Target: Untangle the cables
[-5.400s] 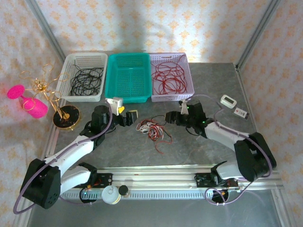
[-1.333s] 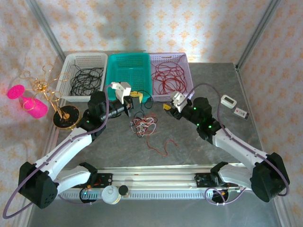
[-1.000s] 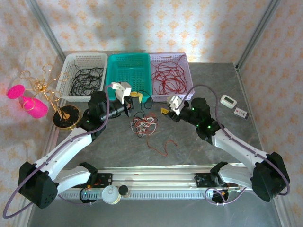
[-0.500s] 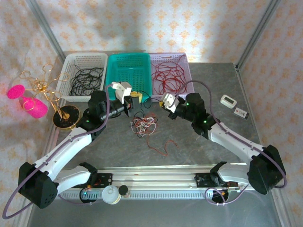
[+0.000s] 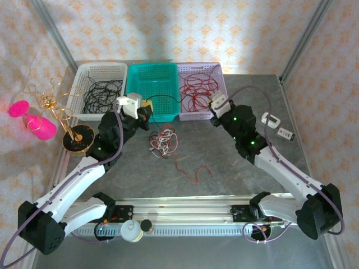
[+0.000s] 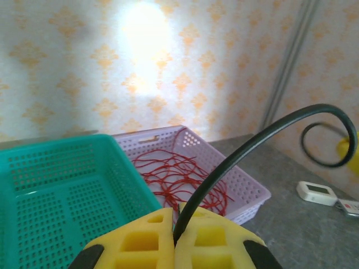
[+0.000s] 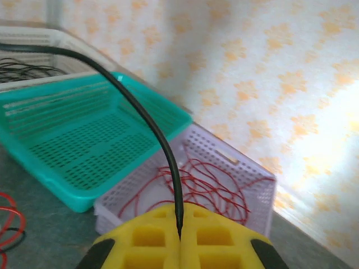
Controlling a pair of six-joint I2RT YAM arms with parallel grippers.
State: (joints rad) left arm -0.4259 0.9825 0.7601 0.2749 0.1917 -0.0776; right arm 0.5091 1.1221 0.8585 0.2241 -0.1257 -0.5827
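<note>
**Left wrist view: black cable [image 6: 249, 143] held by both grippers**

Your left gripper [image 6: 175, 238] and right gripper [image 7: 179, 232] are both clamped on it, up by the teal and lilac baskets at the table's [image 5: 241, 185] far edge. Tangle [image 5: 162, 140] sits mid-table; one red strand [image 5: 190, 171] lies loose toward the near edge.

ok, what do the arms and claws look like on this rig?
The left arm and right arm: white links, black joints, a lilac cord trailing each. The left claw and right claw: yellow pads with square pockets, black finger bases.
</note>
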